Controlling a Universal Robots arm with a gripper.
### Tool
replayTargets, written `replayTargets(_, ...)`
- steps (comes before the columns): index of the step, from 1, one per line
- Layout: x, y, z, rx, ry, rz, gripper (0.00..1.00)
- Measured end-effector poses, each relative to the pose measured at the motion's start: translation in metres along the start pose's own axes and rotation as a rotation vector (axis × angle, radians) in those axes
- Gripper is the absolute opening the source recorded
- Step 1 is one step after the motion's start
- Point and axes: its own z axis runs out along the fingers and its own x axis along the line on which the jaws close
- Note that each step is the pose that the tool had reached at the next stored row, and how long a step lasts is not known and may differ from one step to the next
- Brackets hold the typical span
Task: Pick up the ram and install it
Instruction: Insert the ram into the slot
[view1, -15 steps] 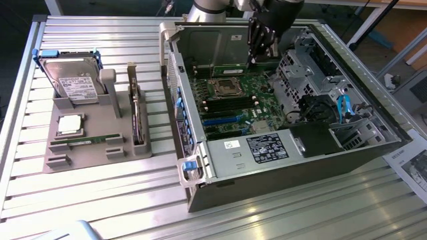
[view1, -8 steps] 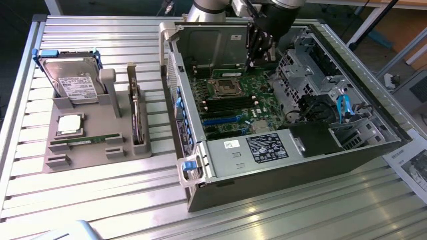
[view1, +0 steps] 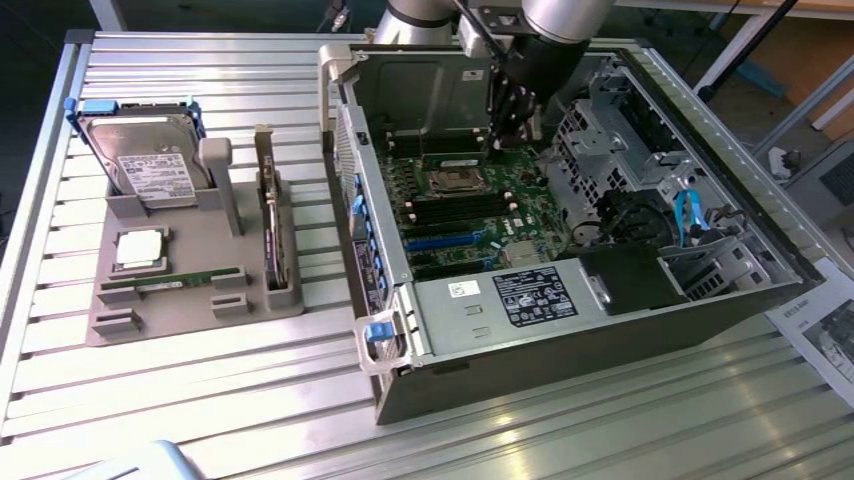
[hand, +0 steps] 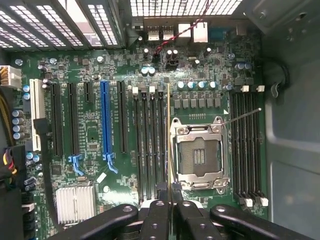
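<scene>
The ram (hand: 170, 135) is seen edge-on as a thin pale strip running out from between my fingers. My gripper (hand: 168, 189) is shut on it. It hangs over the motherboard, just beside the black memory slots (hand: 150, 145) and next to the open processor socket (hand: 199, 155). From the exterior view, my gripper (view1: 511, 125) reaches down into the open computer case (view1: 467, 320), above the socket (view1: 454, 180) and the black slots (view1: 461, 212).
A grey holder (view1: 174, 315) at the exterior view's left carries a hard drive (view1: 147, 160), a square silver chip (view1: 140, 250), a dark card (view1: 274, 235) standing on edge and another green stick (view1: 171, 284). Case walls, a drive cage (view1: 601, 140) and cables (view1: 687, 215) surround the motherboard.
</scene>
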Motion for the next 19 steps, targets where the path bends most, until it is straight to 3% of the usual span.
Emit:
replayTargets(8,0.001,-0.0006,0.0153,0.0005,-0.0004,0.009,0.12)
replayTargets(14,0.001,-0.0005,0.0154,0.0006,-0.0007,0.009,0.12)
replayTargets(19,0.009,-0.0010,0.0149,0.0005,-0.0007,0.009,0.12)
